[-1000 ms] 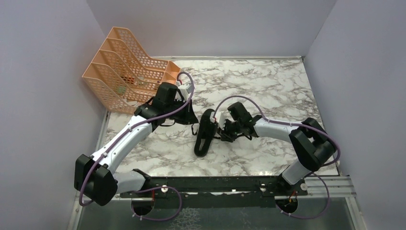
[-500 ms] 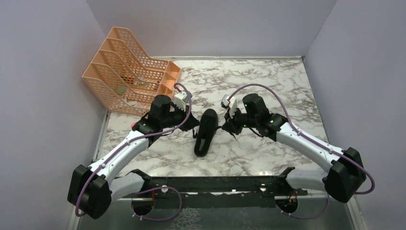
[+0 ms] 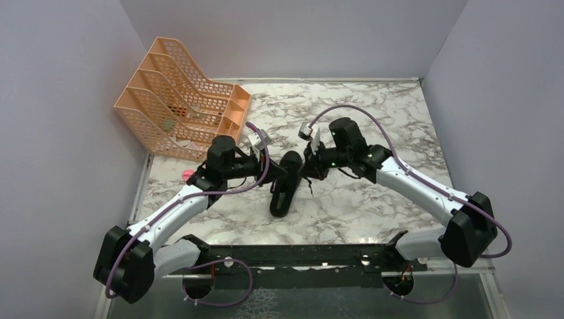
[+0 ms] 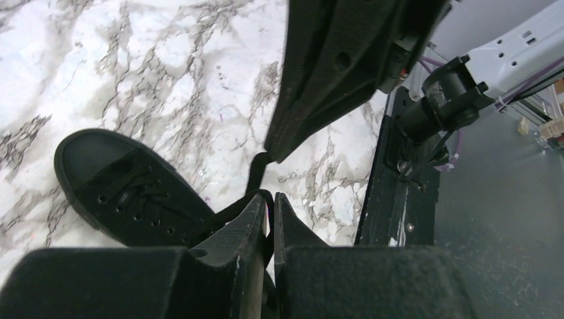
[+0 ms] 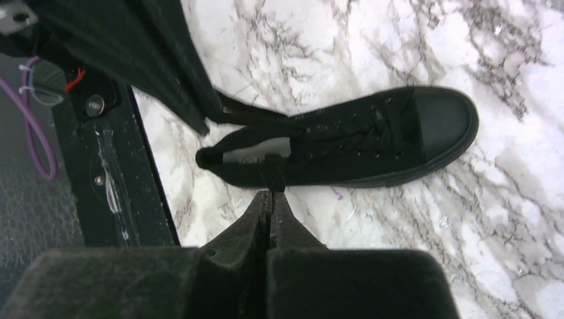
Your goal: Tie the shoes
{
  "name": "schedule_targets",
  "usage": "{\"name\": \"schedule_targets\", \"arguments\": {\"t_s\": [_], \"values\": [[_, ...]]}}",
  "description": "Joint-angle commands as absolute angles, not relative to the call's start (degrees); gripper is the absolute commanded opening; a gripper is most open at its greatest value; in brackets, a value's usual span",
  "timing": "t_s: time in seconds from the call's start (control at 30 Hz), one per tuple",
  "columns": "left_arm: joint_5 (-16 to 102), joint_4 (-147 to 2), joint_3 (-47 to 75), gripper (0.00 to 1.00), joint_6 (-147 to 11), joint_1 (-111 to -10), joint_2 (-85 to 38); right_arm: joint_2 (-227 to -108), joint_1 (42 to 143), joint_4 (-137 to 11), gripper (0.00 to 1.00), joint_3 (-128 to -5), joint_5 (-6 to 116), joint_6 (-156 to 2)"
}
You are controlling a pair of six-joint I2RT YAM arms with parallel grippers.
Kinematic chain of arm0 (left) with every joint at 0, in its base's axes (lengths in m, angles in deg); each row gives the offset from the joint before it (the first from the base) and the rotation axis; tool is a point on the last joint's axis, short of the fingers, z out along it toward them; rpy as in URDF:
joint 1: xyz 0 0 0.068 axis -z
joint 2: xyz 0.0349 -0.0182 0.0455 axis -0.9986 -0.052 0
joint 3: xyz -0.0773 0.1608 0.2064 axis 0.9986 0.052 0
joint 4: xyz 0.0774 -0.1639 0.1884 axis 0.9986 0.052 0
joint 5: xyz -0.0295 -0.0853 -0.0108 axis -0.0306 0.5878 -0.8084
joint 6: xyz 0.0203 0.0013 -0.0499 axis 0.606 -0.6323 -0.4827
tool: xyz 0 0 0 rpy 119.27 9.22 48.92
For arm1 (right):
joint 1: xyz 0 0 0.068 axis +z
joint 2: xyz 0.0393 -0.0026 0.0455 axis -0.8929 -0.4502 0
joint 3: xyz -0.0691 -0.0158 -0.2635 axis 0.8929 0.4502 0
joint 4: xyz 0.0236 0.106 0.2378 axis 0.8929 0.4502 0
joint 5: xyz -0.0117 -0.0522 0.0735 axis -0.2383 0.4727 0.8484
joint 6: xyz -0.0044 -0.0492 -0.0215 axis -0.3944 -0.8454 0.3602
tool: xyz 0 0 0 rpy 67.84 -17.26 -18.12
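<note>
The black shoe [image 3: 284, 191] lies on the marble table [image 3: 372, 113], toe toward the far side, between my two grippers. In the left wrist view the shoe [image 4: 126, 193] sits lower left, and my left gripper [image 4: 269, 197] is shut on a thin black lace [image 4: 256, 169] that loops over its tip. In the right wrist view the shoe [image 5: 346, 143] lies just beyond my right gripper [image 5: 271, 194], which is shut on a lace strand [image 5: 274, 178] coming off the shoe's side. From above, the left gripper [image 3: 273, 174] and right gripper [image 3: 309, 167] flank the shoe's upper half.
An orange mesh file rack [image 3: 179, 100] stands at the far left, close behind the left arm. A small pink object [image 3: 187, 175] lies by the table's left edge. A black mounting rail [image 3: 299, 256] runs along the near edge. Grey walls close in both sides.
My right gripper has shut on the lace and its arm has swung out and up. The left gripper has moved nearer and right, toward the shoe.
</note>
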State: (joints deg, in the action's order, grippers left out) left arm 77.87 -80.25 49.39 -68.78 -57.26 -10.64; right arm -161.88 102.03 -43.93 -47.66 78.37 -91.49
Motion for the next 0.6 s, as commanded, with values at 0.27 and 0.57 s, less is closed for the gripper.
{"name": "schedule_targets", "arguments": {"t_s": [0.27, 0.57], "values": [[83.2, -87.25, 50.3, 0.12, -67.17, -56.78, -13.65, -167.29, 102.2, -41.03, 0.01, -53.86, 84.57, -96.74], [83.74, -86.88, 50.88, 0.13, -65.5, -56.78, -13.78, -168.83, 102.23, -40.0, 0.01, -56.5, 87.48, -99.84]]}}
